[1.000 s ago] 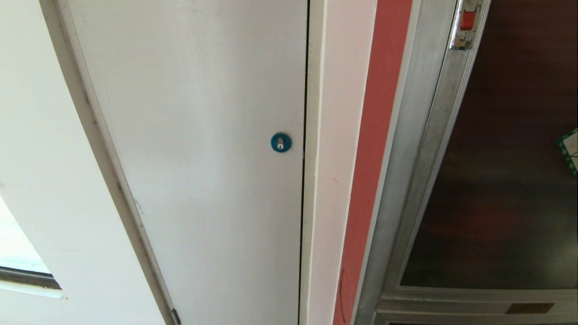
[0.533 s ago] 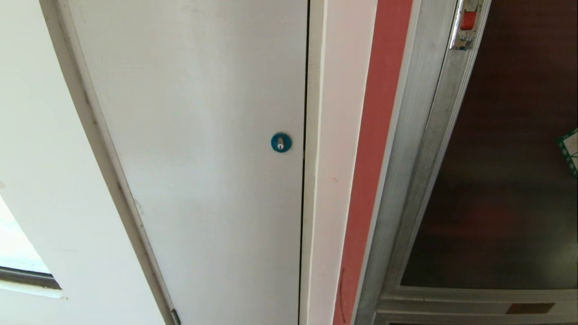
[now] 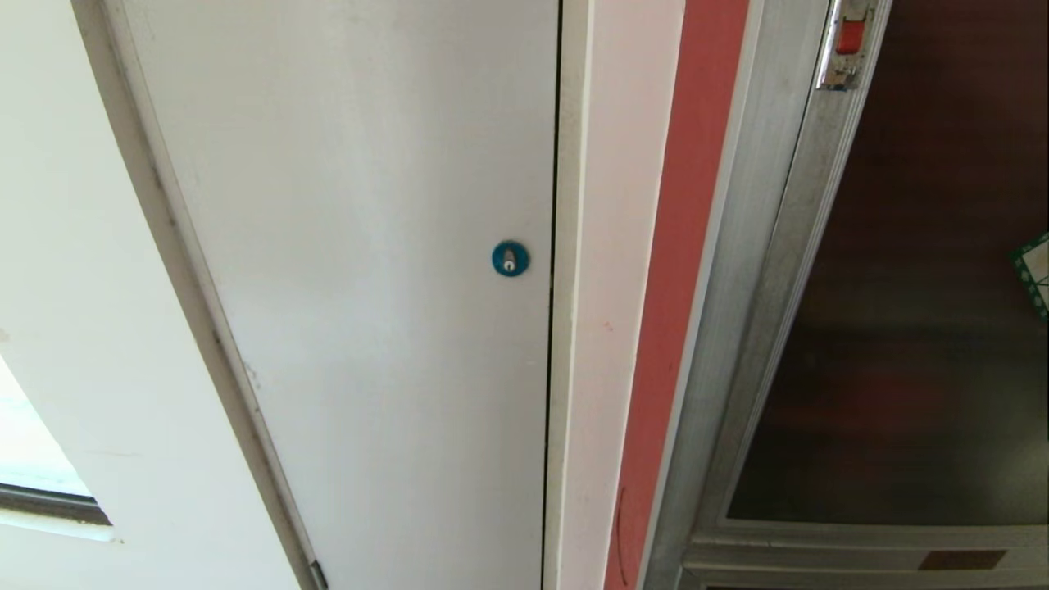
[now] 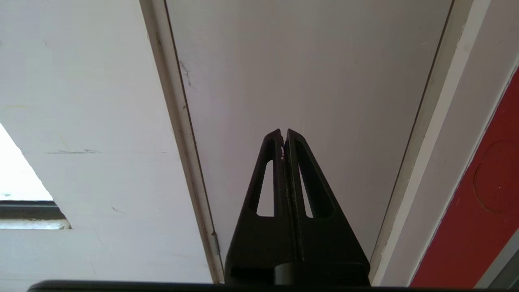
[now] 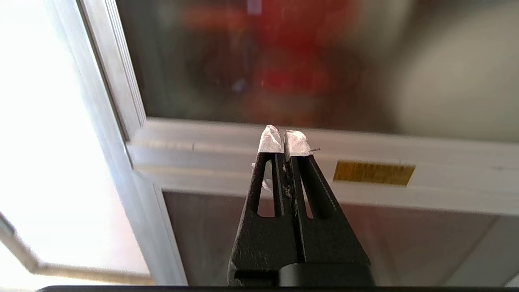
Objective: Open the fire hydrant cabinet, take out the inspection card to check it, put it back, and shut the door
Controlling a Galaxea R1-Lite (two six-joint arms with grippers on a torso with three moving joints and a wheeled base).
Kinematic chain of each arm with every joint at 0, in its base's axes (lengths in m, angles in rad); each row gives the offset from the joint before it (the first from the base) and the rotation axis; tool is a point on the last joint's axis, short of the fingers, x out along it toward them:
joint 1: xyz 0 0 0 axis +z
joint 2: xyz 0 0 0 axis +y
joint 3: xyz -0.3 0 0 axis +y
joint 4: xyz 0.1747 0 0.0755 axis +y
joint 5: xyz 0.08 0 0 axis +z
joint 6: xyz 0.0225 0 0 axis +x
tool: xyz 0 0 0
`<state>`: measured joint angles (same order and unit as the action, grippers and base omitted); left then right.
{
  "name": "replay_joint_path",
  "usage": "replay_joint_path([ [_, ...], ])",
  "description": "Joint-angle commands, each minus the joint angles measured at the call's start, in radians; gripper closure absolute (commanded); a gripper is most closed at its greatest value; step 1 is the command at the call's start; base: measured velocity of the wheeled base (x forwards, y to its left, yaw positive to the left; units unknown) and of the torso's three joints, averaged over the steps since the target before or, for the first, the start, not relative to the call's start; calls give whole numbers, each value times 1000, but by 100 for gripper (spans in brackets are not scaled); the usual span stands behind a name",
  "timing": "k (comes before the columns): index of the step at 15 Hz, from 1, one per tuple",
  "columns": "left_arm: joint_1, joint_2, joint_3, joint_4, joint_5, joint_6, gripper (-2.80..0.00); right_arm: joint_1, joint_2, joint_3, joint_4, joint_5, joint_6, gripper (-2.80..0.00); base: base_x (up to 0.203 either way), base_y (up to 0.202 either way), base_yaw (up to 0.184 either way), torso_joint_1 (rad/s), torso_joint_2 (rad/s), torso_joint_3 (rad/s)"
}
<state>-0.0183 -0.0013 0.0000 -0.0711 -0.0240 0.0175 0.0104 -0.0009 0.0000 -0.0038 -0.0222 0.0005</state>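
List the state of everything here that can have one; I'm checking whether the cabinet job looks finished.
Aluminium-framed dark glass door: closed.
Small metal latch with red tab: seated on the frame.
Plain white door with blue round lock: shut.
Left claw: shut, empty, facing the white door.
Right claw: shut, empty, white-wrapped tips before the cabinet frame.

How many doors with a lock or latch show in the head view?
2: the plain white door with a blue round lock at centre, and the dark glass door with a red-tabbed metal latch at right.
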Motion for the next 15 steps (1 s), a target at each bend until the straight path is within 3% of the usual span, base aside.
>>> replay_joint_path([
  [1,0,1,28,-1,-1,1,0,0,-1,0,10,7,-5,0,0,0,0,0,0,0],
  [15,1,1,28,-1,-1,0,0,0,1,0,10,27,-7,0,0,0,0,0,0,0],
])
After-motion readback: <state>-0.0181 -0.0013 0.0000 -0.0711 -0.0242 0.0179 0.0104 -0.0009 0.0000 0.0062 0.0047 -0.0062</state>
